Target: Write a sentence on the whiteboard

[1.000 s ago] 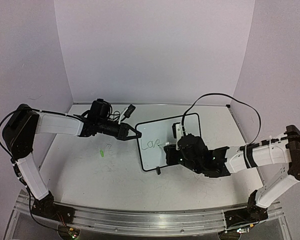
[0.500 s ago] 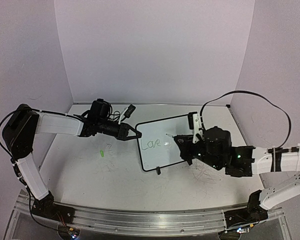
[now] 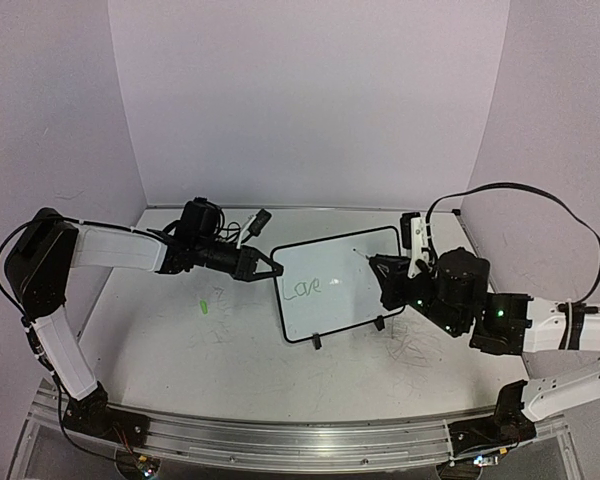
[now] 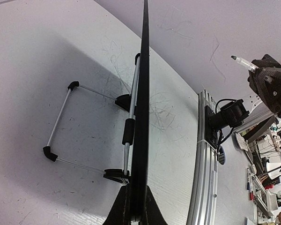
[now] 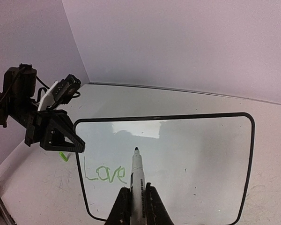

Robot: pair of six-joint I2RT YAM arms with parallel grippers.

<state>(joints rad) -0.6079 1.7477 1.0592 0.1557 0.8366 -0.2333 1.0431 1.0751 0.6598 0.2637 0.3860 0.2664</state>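
- Left gripper [image 3: 272, 268]: fingers clamped on the left edge of the whiteboard [image 3: 345, 290]. The board runs straight ahead of the fingers, edge-on in the left wrist view, propped at a tilt on its wire stand [image 4: 61, 124].
- Green word "Love" [image 3: 302, 290]: just right of the left gripper, on the board's left part. Blank surface extends from it to the right frame edge.
- Right gripper [image 3: 388, 280]: clamped round a marker [image 5: 137, 180]. The board lies directly ahead, with the marker tip held apart from its surface.
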